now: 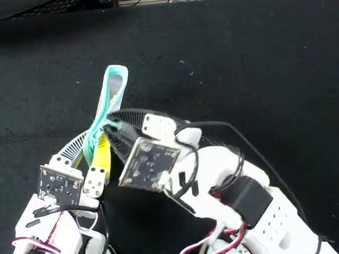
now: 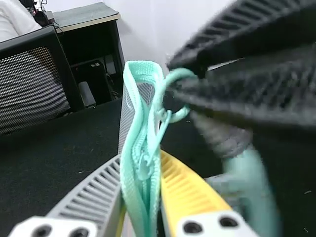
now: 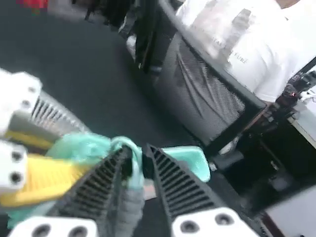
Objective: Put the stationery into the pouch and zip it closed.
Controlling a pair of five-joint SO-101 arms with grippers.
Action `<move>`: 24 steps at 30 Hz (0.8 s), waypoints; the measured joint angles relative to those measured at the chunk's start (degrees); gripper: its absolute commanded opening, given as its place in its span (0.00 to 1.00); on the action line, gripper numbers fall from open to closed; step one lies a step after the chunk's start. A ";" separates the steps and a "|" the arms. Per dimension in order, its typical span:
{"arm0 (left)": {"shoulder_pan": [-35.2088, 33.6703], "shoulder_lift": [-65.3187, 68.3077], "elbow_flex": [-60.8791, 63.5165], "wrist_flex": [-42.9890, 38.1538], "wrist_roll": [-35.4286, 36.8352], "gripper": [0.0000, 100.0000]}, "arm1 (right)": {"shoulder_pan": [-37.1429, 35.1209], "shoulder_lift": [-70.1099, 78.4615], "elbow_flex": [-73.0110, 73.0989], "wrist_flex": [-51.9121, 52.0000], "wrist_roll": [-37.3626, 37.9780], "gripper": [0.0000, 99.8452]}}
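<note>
Flat mint-green fabric pouch [image 1: 110, 92] stands on edge, off the black cloth table [image 1: 259, 65], one end raised toward the far side. It is not lying flat, probably so the zip edge is exposed and can be pulled against a fixed hold.

Left arm [image 1: 54, 232]: one grey ribbed jaw and one yellow ribbed jaw, pressed together on the pouch's near end. In the left wrist view the pouch [image 2: 140, 148] is sandwiched between them, with fabric touching both inner faces and the rest sticking up past the tips. I read this as the anchor grip that keeps the pouch taut.

Right arm [image 1: 228, 181]: black ribbed jaws come in across the pouch from its side, just above the left jaws. They are closed, pinching the thin mint-green cord loop of the zip pull [image 2: 173, 94]. The right wrist view shows the cord [image 3: 129, 148] caught between the tips, with pouch fabric spilling to either side.

Judgement: this is the zipping stage, one arm holding and the other set to draw the pull along. I cannot tell how far the zip is closed or whether the stationery is inside. Risk: the cord slips from the tips, or the pouch twists in the left jaws.
</note>
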 measured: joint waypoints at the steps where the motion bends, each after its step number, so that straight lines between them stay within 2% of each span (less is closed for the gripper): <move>1: 0.00 0.00 0.09 0.00 0.00 0.03 | 0.26 0.00 0.00 -0.53 0.09 0.01; 12: 0.00 0.00 0.53 0.00 0.00 0.03 | 4.66 2.46 0.09 -1.05 0.00 0.01; 24: 0.09 0.00 0.97 -0.09 -0.09 0.03 | 8.97 7.91 0.00 -7.65 -0.09 0.01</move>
